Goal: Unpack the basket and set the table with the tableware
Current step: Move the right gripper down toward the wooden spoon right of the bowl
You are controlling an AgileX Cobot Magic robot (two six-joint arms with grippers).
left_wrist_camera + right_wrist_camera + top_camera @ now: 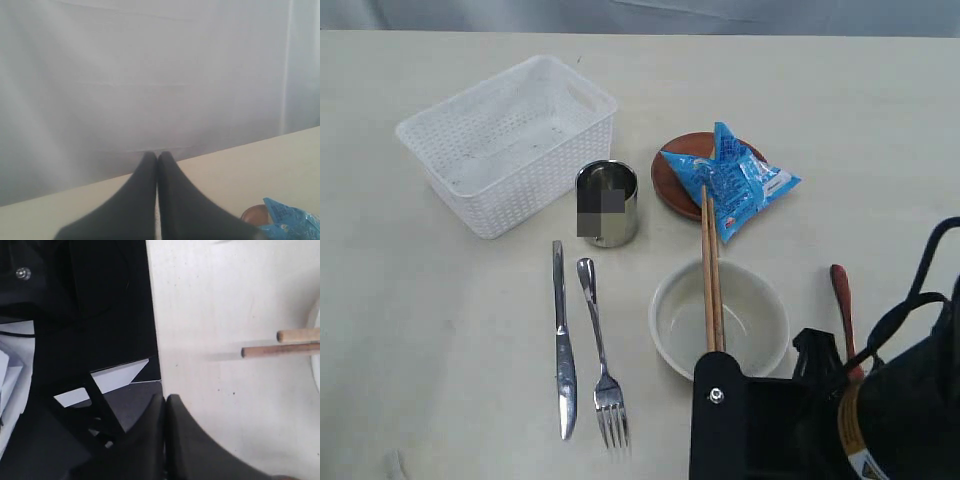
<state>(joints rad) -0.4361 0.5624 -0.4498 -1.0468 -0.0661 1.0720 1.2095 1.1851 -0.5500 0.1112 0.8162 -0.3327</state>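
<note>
"Exterior view: where's the tableware (597, 330)?"
"Laid out on the table (840, 100) beside the empty basket (535, 200); chopsticks (711, 270) across the bowl (665, 340)."
"Holding anything?"
"No: left gripper (157, 155) and right gripper (165, 397) both pinched together, empty."

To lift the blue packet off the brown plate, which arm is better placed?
Right, probably: the left pincer, shut, is high over the table, well off from the blue packet and brown plate. The right pincer, also shut, points down at the table by the chopsticks' ends, nearer to the packet.
</note>
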